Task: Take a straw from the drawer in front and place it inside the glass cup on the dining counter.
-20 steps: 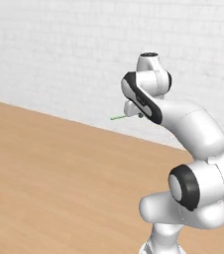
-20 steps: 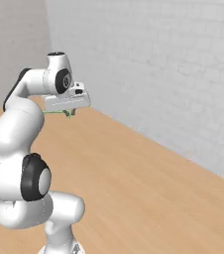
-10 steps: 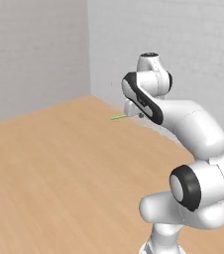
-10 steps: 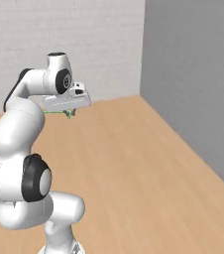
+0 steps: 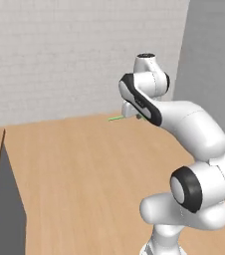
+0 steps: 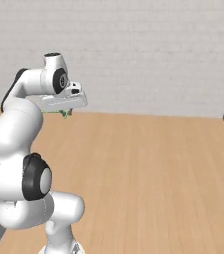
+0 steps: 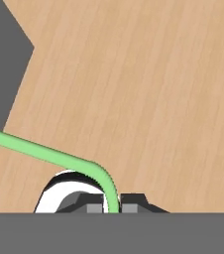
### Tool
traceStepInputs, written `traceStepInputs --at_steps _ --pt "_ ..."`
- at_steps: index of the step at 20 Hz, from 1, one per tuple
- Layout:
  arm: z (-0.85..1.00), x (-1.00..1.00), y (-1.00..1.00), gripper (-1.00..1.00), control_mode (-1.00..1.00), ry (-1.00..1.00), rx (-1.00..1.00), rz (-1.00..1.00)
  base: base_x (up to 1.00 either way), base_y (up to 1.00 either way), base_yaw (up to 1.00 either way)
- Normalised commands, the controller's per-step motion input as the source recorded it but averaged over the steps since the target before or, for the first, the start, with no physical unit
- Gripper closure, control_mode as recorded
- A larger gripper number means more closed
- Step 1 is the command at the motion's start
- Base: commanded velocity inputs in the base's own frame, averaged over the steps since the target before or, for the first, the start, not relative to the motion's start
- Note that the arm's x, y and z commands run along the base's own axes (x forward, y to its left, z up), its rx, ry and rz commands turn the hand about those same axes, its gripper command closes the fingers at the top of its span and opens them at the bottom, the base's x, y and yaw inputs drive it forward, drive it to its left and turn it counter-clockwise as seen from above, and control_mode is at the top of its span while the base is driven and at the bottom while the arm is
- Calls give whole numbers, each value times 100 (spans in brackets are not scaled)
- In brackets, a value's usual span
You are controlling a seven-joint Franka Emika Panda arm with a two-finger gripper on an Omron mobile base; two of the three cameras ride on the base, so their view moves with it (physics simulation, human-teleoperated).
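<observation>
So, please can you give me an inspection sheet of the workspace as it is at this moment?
Surface: light wood floor under the robot.
Job's things: the straw, light green and bent, is pinched between the fingers; its free end sticks out sideways in the left base view. Glass cup and drawer: nothing seen. Dining counter: partly in view at lower left of the left base view.
Clutter: nothing seen.
Grippers: the gripper is shut on the straw, carried high above the floor.
Cables: nothing seen.
Surroundings: white brick wall; grey panel beside it; dark grey side of the counter at lower left of the left base view.
</observation>
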Motion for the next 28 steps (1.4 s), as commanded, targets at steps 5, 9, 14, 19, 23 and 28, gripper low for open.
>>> traceStepInputs --at_steps 5,9,14,19,23,28 --pt "0 0 0 100 100 0 0 0 100 -49 43" --pt "0 0 0 100 100 0 0 0 100 -60 42" --pt "0 0 0 100 100 0 0 0 100 -46 51" --pt "0 0 0 100 100 0 0 0 100 -34 58" --pt "0 0 0 100 100 0 0 0 100 -36 58" --pt "0 0 0 100 100 0 0 0 100 -36 58"
